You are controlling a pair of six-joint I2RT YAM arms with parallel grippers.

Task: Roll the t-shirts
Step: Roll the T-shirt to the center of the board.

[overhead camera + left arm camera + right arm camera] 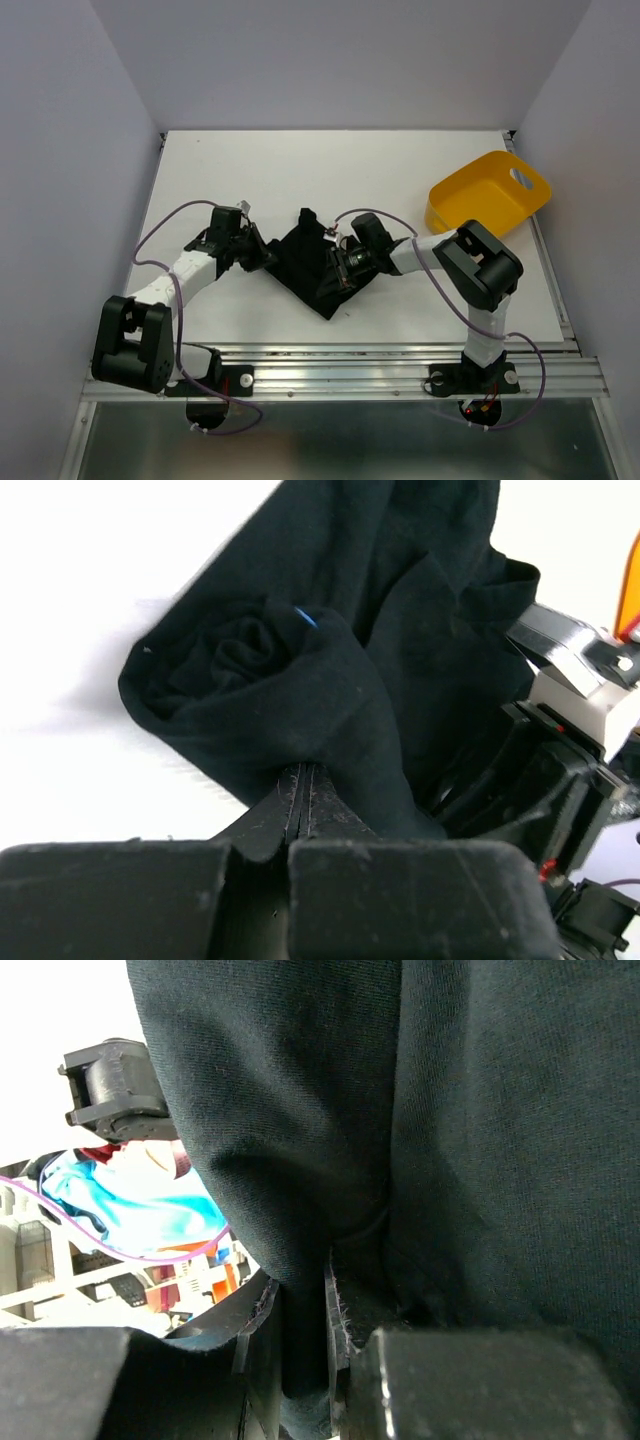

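Closest to us, in the left wrist view, the left end effector (305,810) is clenched, its two fingers pressed flat together, and their tips vanish under a fold of the black t-shirt (350,680). The cloth wraps over both sides of those tips, so we read this as a pinch on the fabric. Just beyond the pinch, the end of the garment is wound into a loose spiral, with a tiny blue speck on the fold above it. From there the rest of the shirt runs up and to the right in soft creases.

In the right wrist view, the right end effector (305,1310) is grasping the same t-shirt (450,1110). A layer of black cloth hangs down into the narrow gap between its fingers and fills most of that picture.

From above, we see the left end effector (262,258) and the right end effector (340,270) facing each other. The t-shirt (305,265) is bunched between them in a dark, roughly diamond-shaped heap on the middle of the white counter (250,170).

Farther out, a yellow tub (490,190) sits at the far right of the counter, turned at an angle to its edges and well apart from the shirt. All we see inside it is its own yellow floor and walls, with a handle slot in the far rim.
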